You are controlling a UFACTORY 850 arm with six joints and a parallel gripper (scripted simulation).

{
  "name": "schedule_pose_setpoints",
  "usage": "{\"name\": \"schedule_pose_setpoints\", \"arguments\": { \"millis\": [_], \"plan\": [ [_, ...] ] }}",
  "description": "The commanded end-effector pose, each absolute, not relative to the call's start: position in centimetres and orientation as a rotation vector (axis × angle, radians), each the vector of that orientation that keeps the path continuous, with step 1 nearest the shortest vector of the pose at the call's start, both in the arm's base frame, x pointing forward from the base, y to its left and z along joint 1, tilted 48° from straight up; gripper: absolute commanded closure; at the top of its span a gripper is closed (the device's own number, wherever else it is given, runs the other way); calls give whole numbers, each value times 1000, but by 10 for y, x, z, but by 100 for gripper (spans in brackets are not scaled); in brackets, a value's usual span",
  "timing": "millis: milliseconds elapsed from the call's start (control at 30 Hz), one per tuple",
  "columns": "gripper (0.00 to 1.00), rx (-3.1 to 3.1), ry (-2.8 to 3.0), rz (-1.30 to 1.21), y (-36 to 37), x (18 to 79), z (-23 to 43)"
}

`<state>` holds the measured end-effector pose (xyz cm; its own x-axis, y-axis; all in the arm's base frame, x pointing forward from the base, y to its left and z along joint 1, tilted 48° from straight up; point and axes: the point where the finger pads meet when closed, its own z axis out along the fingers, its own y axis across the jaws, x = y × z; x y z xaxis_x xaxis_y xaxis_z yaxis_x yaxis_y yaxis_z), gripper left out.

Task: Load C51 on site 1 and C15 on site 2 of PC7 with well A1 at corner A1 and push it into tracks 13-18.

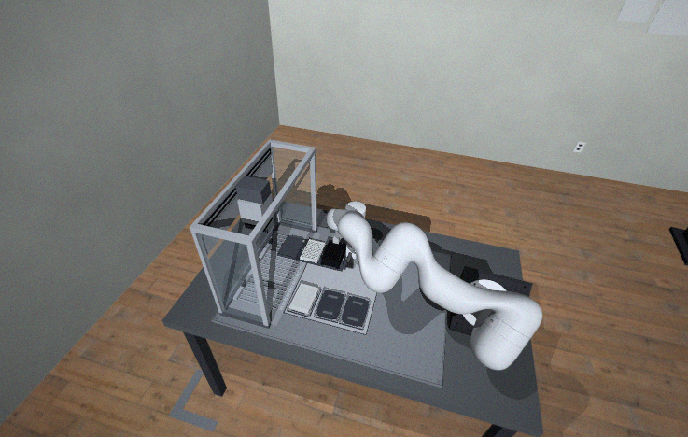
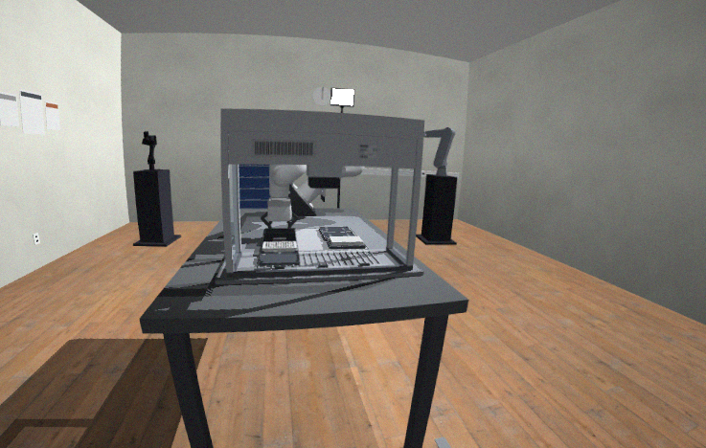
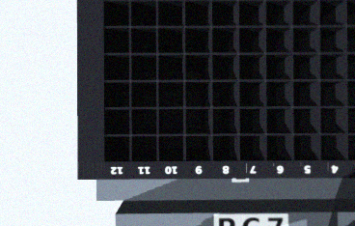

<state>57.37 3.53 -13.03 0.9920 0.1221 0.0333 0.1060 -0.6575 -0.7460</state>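
The carrier PC7 [image 1: 303,246] lies partly in the rails, its rear on the apron; its label also shows in the wrist view [image 3: 251,221]. The black deep-well block C51 [image 1: 333,254] sits on site 1 by the handle and fills the wrist view [image 3: 237,82]. The white 96-well plate C15 [image 1: 312,250] sits on site 2. Site 3 [image 1: 291,246] is dark and bare. The white 384-well plate C16 [image 1: 302,297] lies in nest S3. My gripper [image 2: 279,225] is behind the deep-well block, at the carrier's handle end, pushing the carrier in. The fingers are out of the wrist view.
Nests S2 [image 1: 329,303] and S1 [image 1: 356,310] are dark and empty. The instrument's frame [image 1: 254,228] stands over the rails [image 1: 275,274], its posts beside the carrier. A pipetting head [image 1: 251,203] hangs inside the frame.
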Motion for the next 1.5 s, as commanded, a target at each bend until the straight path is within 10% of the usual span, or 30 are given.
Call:
{"name": "schedule_pose_setpoints", "arguments": {
  "millis": [0, 1467],
  "plan": [
    [18, -2294, -158, 22, 35, 580, -130],
    [18, -2294, -158, 22, 40, 618, -128]
  ]
}}
